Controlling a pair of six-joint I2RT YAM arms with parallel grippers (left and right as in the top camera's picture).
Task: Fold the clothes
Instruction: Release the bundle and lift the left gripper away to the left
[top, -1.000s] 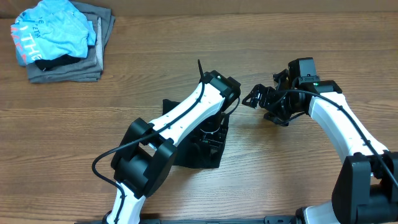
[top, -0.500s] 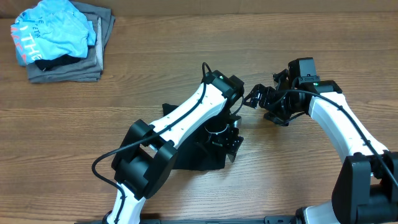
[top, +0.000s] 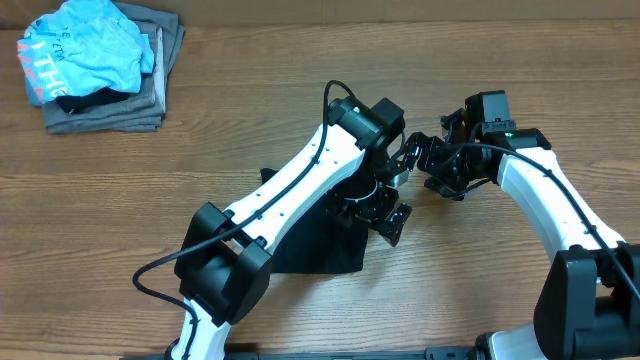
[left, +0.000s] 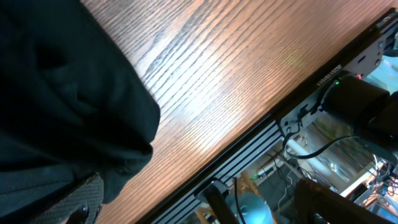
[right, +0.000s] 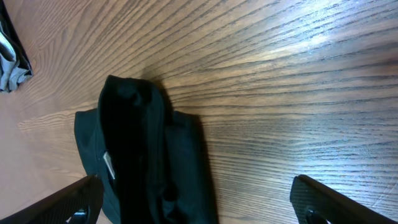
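The left arm (top: 300, 185) stretched diagonally from its base at the near edge up and to the right, bent sharply at the wrist, and pointed its gripper (top: 388, 212) down at the bench. That gripper was open above the black garment (top: 320, 240); one textured finger (left: 74, 200) showed in its wrist view. The right arm (top: 545, 195) rose from the right and curved leftward. Its gripper (top: 415, 155) was just beside the left wrist, fingers (right: 317, 198) spread wide apart and holding nothing.
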